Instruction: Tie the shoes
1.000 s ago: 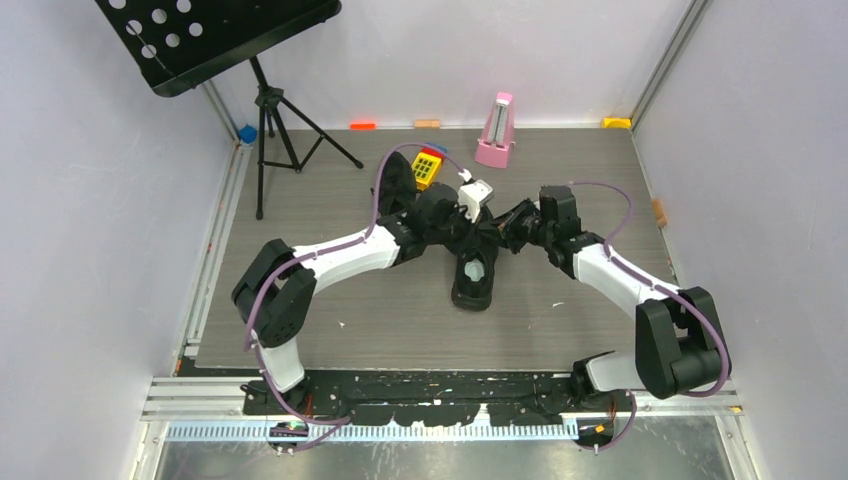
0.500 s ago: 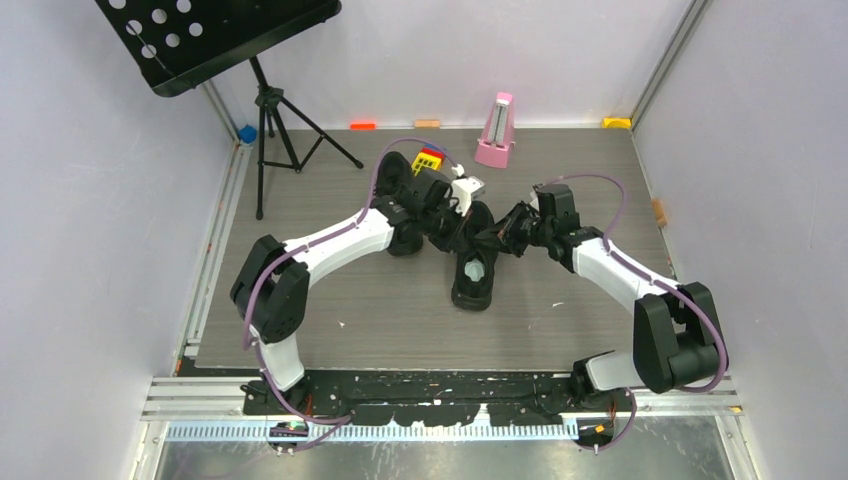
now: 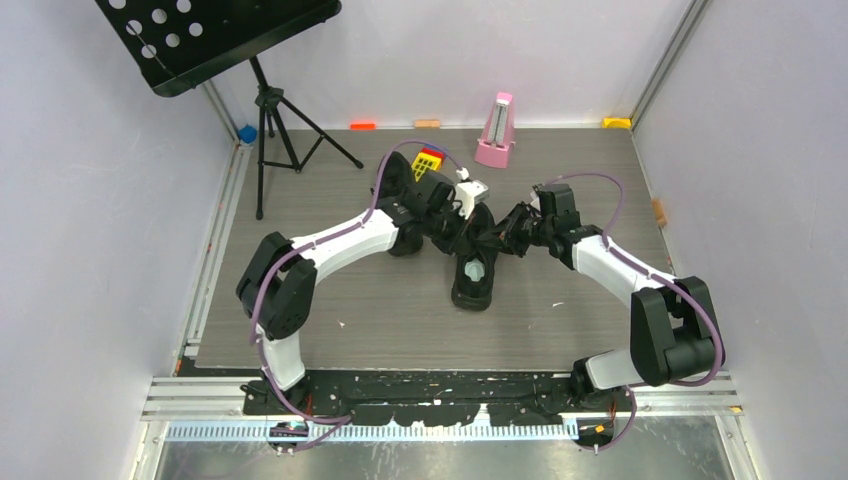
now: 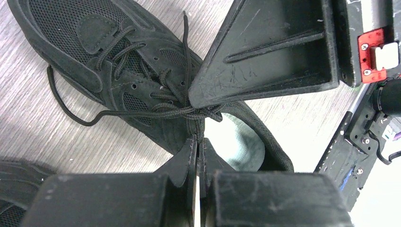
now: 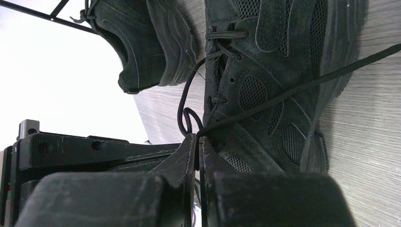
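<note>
One black shoe [image 3: 474,283] lies mid-table with its pale insole showing, and its upper fills the left wrist view [image 4: 118,71]. The second black shoe [image 5: 142,42] lies beside it, mostly hidden under my left arm in the top view. My left gripper [image 3: 468,238] is shut on a thin black lace [image 4: 156,111] at the knot over the tongue. My right gripper [image 3: 497,241] is shut on another strand of lace [image 5: 302,85], which runs taut across the shoe [image 5: 274,94]. A small loop of lace stands just above the right fingertips. The two grippers meet tip to tip over the lacing.
A black music stand [image 3: 230,40] on a tripod stands at the back left. A pink metronome [image 3: 495,130] and a yellow and red toy [image 3: 428,163] sit behind the shoes. Small coloured blocks lie along the back wall.
My left wrist has swung back and to the left and its gripper has settled on the shoe's lacing. My right gripper has edged toward my base. The shoe has not moved.
</note>
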Tool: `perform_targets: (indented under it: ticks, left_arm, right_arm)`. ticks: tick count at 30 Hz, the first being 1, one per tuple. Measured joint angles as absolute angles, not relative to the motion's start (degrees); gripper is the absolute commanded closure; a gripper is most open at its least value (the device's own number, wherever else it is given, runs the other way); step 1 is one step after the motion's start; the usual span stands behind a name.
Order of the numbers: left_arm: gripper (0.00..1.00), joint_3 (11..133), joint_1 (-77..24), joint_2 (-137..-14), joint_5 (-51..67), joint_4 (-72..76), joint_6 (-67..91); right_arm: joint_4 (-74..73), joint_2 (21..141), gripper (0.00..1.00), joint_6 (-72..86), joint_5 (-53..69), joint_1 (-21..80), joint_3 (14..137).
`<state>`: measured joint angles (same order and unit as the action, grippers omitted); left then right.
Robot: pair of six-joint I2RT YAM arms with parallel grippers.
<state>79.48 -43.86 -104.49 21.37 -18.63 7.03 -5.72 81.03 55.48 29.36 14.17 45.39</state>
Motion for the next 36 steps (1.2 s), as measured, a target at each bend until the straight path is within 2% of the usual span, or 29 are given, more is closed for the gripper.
perform_targets:
  ticks: [11,20,26,28,30,33,35,36]
  left_arm:
    - [1.0,79.5,-43.9,-104.8,21.8,-17.4,7.0]
    - [1.0,80.6,-43.9,-105.4,21.9,-17.4,7.0]
    - [1.0,80.6,-43.9,-105.5,21.8,-17.4,7.0]
    - [1.0,80.6,-43.9,-105.5,21.8,-17.4,7.0]
    - [1.0,80.6,-43.9,-105.5,21.8,-17.4,7.0]
    - [1.0,80.6,-43.9,-105.5,21.6,-17.4,7.0]
    - [1.0,80.6,-43.8,-105.5,21.6,-17.4,7.0]
    - [1.0,80.6,-43.9,-105.5,21.6,-17.4,7.0]
  right_arm:
    - [-5.8,81.0,0.74,54.8,29.1,13.9,45.5]
    - [-7.4,81.0,0.77,53.9,28.3,13.7,46.3]
    - [-8.9,80.4,0.83,53.7,27.5,13.4,46.6]
    - [-9.1,80.0,0.79,53.7,27.2,13.3,46.6]
    - [-9.2,79.7,0.69,53.6,27.0,13.2,46.7]
    - [-9.3,79.4,0.64,53.7,26.8,13.0,46.7]
    - [-9.3,79.2,0.65,53.7,26.9,13.0,46.7]
    - [-9.4,79.2,0.69,53.7,26.9,13.0,46.7]
